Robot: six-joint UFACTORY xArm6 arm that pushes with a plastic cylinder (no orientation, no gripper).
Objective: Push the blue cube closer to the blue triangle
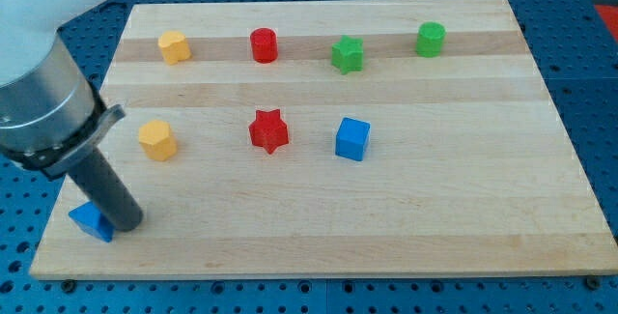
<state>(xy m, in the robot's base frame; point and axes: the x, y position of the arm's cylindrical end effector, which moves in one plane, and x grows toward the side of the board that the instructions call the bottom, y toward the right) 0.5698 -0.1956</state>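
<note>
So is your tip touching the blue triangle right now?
Cannot tell. In the camera view, my tip overlaps the right edge of the blue triangle near the view's bottom left, so no gap shows, but the rod hides where contact would be.

Wooden board (435, 217) with eight scattered coloured blocks on top

The arm (43, 5) has a glossy white rounded shell at the view's top left, joined to a grey metal cylinder (41, 97). A thin dark flange (72, 140) rings the cylinder's lower edge. Below it runs a straight dark rod (104, 186), matte and round, down to my tip (128, 225).
</note>
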